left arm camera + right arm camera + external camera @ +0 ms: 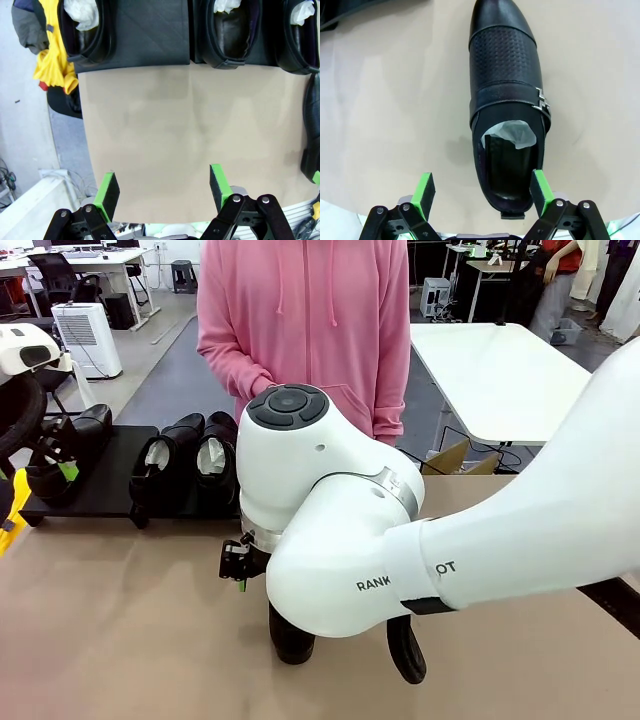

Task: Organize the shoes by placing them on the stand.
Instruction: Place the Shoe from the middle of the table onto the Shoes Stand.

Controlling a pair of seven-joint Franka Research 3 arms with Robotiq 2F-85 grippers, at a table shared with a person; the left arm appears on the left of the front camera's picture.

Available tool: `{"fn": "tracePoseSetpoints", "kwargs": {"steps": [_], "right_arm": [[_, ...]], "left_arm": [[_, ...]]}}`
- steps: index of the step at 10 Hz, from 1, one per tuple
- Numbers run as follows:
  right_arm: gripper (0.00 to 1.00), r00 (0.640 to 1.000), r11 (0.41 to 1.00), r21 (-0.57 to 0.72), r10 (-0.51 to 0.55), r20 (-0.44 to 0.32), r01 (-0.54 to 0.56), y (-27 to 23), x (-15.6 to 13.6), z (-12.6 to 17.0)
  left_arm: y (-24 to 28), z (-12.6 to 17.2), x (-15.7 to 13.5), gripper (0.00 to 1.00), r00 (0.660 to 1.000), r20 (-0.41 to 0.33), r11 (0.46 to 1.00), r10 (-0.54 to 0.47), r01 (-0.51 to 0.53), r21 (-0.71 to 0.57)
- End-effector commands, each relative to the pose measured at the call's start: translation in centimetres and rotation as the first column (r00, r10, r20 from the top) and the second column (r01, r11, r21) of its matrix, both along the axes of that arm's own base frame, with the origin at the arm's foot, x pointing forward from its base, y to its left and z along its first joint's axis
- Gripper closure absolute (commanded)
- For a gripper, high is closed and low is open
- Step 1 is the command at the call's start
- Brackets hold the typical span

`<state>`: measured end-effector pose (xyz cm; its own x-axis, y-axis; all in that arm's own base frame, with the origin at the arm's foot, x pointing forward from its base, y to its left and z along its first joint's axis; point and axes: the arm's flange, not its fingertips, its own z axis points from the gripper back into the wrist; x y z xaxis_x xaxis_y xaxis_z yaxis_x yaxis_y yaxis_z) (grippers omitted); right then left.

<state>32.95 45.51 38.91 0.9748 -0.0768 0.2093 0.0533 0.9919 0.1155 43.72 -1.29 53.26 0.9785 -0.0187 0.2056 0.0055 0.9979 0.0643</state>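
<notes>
Nearest you, the right gripper (482, 192) hangs with jaws spread wide, gripping nothing, its right pad just beside the heel of the fourth shoe (506, 100), which lies flat on bare tan table (390, 110), toe pointing away. There's free tabletop on both sides of that shoe. Your left gripper (164, 190) is also spread wide and empty over open table, short of the stand's near edge. Farther out, the stand (110, 480) carries three shoes: one (70, 445) at its left end, two (180, 455) together at its right end, with a bare gap between. A person in a pink hoodie (300, 320) stands behind.
</notes>
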Motion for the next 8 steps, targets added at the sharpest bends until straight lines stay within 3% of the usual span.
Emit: {"fn": "tracePoseSetpoints", "kwargs": {"steps": [1,3,4,6,8], "right_arm": [[0.0,1.0,1.0,-0.004,-0.002,0.022,0.002,0.4,0.2,0.1],[0.0,1.0,1.0,0.001,0.0,0.001,0.0,0.0,0.0,0.0],[0.0,0.999,0.999,0.022,0.033,0.008,-0.033,-0.7,-1.7,1.4],[0.0,0.992,0.997,0.023,-0.074,0.097,0.072,-6.6,-1.9,5.2],[0.0,0.963,0.973,0.038,-0.229,0.139,0.226,-12.6,-0.8,7.1]], "left_arm": [[0.1,-0.2,-0.2,0.07,1.0,0.01,1.0,-0.002,0.002,-0.01],[0.1,-0.2,-0.2,0.07,1.0,0.01,1.0,-0.002,0.002,-0.01],[0.0,0.0,0.0,0.07,1.0,0.0,1.0,0.0,0.0,0.0],[-7.2,-1.2,-3.5,0.07,0.998,-0.046,0.999,-0.037,0.037,0.007],[-11.8,-1.0,-7.3,0.07,0.995,-0.077,0.997,-0.058,0.054,-0.05]]}}
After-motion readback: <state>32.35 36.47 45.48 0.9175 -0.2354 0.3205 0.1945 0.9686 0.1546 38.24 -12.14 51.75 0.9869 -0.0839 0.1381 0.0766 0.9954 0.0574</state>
